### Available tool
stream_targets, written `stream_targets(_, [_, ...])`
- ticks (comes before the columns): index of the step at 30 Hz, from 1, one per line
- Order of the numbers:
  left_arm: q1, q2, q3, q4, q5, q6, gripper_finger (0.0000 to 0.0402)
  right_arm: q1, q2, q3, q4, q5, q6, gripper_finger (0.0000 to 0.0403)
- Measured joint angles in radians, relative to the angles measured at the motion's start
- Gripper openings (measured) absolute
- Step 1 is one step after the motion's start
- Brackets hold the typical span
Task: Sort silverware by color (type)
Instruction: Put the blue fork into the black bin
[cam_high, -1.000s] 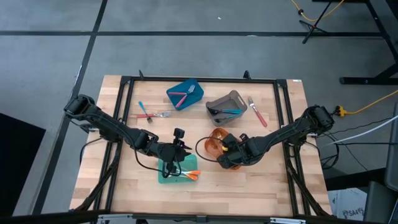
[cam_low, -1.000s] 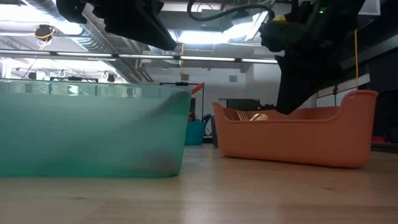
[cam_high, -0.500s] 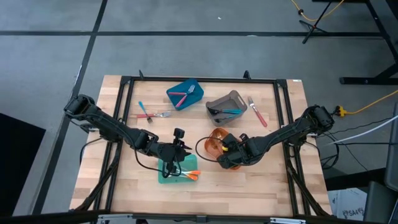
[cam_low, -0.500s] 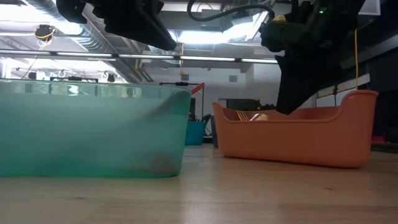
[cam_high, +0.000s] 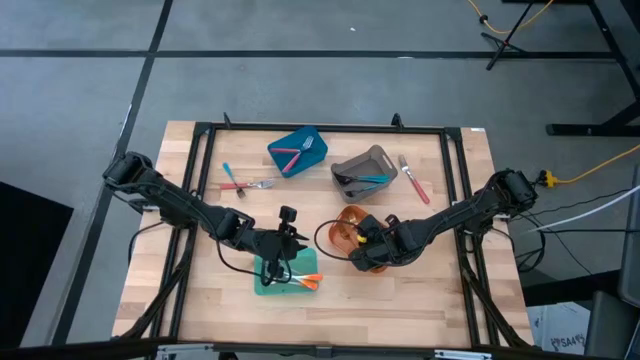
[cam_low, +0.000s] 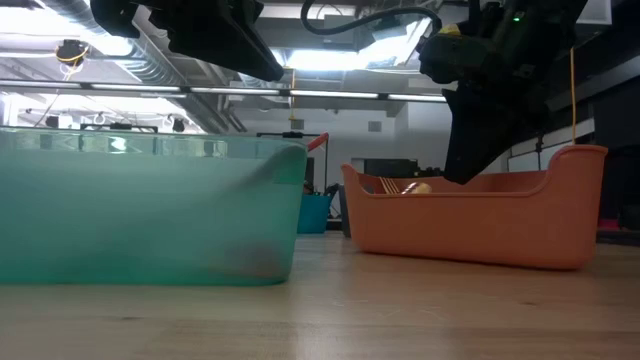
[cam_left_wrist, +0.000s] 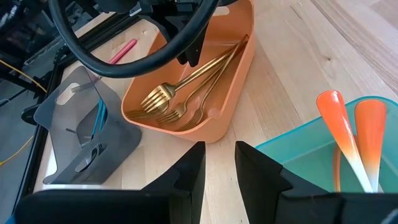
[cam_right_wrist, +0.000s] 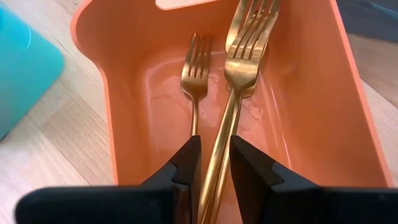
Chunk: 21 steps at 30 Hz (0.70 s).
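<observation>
The right pincer (cam_right_wrist: 211, 171) hung over the orange bin (cam_right_wrist: 323, 124), near the middle of the bench (cam_high: 420, 300), its fingers part open and empty above the handle of a gold fork (cam_right_wrist: 239, 74). The fork lay in the bin, tines toward the far wall and partly over another fork's. Another gold fork (cam_right_wrist: 196, 74) lay flat on the bin floor beside it. From the left wrist view the bin (cam_left_wrist: 236, 74) held several gold pieces (cam_left_wrist: 180, 99) bundled together, so the gold sort looked nearly done.

The left pincer (cam_left_wrist: 217, 171) hovered just over the teal bin (cam_left_wrist: 292, 155) near the front edge, fingers a narrow gap apart and holding nothing. Two orange-handled pieces (cam_left_wrist: 354, 137) stood tilted against that bin's corner, likely just dropped there, handles up.

Toward the back edge, the blue bin (cam_high: 298, 152) held what seemed to be pink-handled pieces, though they were small in the high view. The grey bin (cam_high: 365, 170) carried blue-handled ones (cam_left_wrist: 99, 118). Still loose on the bench were a pink-handled piece (cam_high: 413, 180) by the grey bin's right side and a small crossed cluster (cam_high: 245, 183) left of the blue bin, one blue, one pink. Those remained to be sorted.
</observation>
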Motion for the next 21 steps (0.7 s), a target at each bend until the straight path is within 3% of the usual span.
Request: stream_targets(21, [0.0,-0.021,0.0,-0.004,-0.003,0.0,0.0082,0.0,-0.024,0.053,-0.024,-0.019,-0.045,0.0074])
